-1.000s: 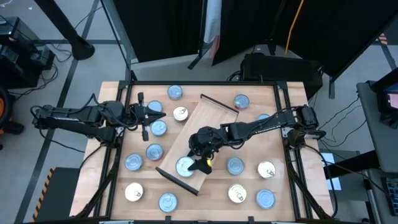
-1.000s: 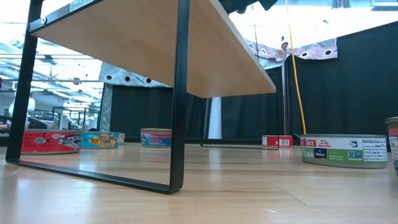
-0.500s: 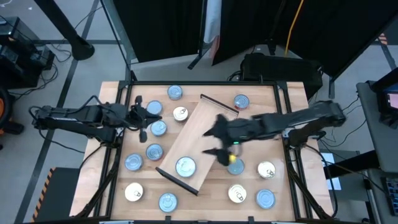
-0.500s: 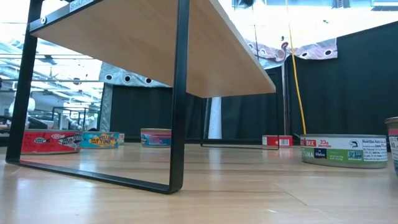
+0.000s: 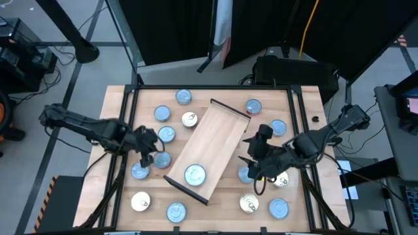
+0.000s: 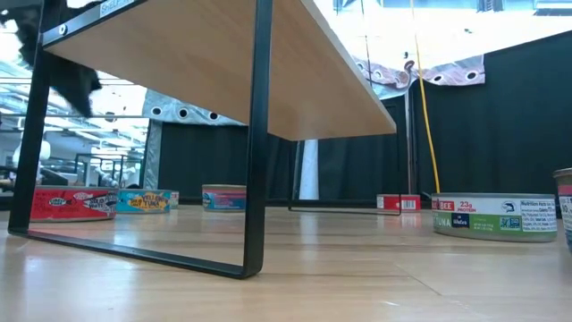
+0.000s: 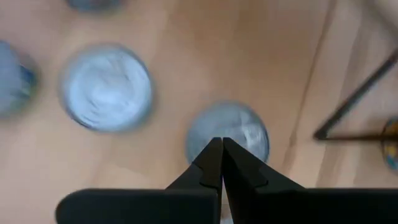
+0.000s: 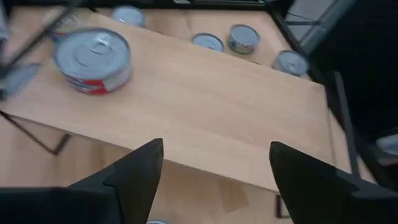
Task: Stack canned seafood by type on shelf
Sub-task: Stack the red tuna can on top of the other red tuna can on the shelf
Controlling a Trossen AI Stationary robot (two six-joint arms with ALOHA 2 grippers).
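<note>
Currently 1 tin [image 5: 194, 174] sits on the shelf [image 5: 215, 140]; the remaining canned seafood lies scattered on the tabletop [image 5: 300, 108]. The right gripper [image 5: 256, 168] hangs beside the shelf's edge, fingers spread and empty, over a loose tin. The left gripper [image 5: 154, 155] hovers above a blue-topped tin [image 7: 227, 132], fingers pressed together. Risk: descending with the left fingers together would strike the lid and push the tin under the shelf.

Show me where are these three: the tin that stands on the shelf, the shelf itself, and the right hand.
tin on the shelf [image 5: 194, 174]: high view, middle of its lid.
shelf [image 5: 212, 140]: high view, bare board.
right hand [image 8: 214, 165]: right wrist view, midway between its open fingertips.
</note>
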